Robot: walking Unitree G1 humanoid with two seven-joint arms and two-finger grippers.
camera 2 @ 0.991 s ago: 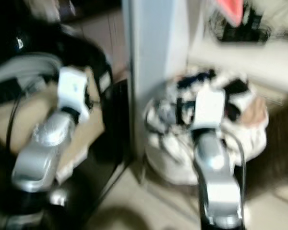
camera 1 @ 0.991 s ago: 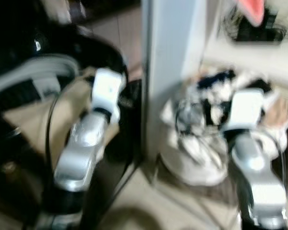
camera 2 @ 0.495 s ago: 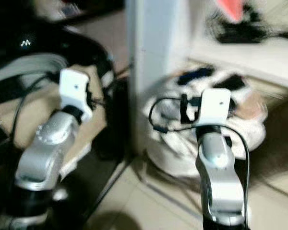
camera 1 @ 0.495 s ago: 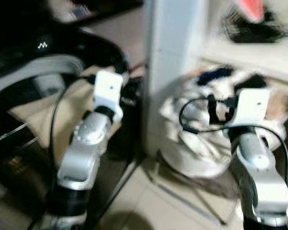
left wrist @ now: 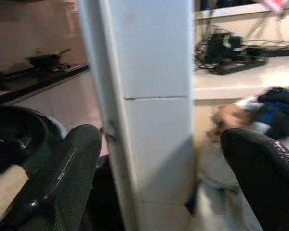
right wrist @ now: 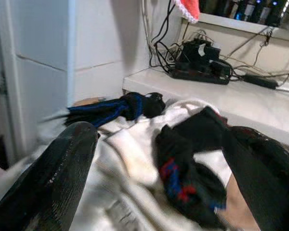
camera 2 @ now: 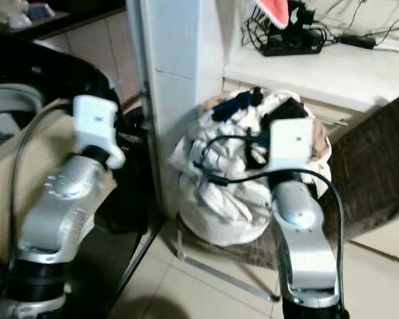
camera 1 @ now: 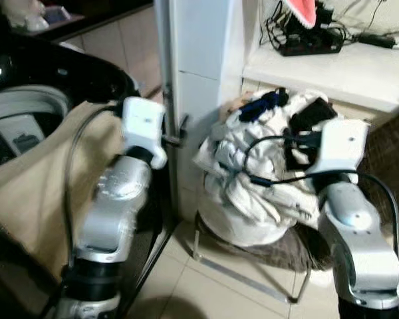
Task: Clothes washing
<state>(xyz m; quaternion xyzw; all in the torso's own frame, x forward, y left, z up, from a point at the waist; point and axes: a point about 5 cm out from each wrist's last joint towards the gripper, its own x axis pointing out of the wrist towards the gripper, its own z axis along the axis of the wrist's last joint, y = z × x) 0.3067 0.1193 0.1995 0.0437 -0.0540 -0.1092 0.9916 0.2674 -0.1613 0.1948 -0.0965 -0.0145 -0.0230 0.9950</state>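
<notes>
A heap of mostly white laundry (camera 1: 253, 193) sits on a low metal-framed stand, with a blue twisted garment (right wrist: 115, 108) and a black garment (right wrist: 188, 168) on top. My right gripper (right wrist: 161, 134) hovers just before the heap, open, nothing between its fingers (right wrist: 62, 178). My right wrist (camera 1: 342, 143) covers the heap's right side. At the left is the washing machine's black rim (camera 1: 60, 66), with a beige cloth (camera 1: 46, 179) draped over its opening. My left gripper (left wrist: 159, 137) is open and empty, facing the white pillar (left wrist: 149, 96) between machine and heap.
The white tiled pillar (camera 1: 199, 66) stands close ahead. Behind the heap, a white ledge (camera 1: 332, 70) carries a power strip and tangled cables (camera 1: 312, 43). A brown woven surface (camera 1: 386, 146) lies at the right. Pale floor tiles (camera 1: 206, 292) show below.
The picture has sharpened and shifted as the camera moved, so pillar and heap sit further left. Both arms hold much the same pose, grippers still empty.
</notes>
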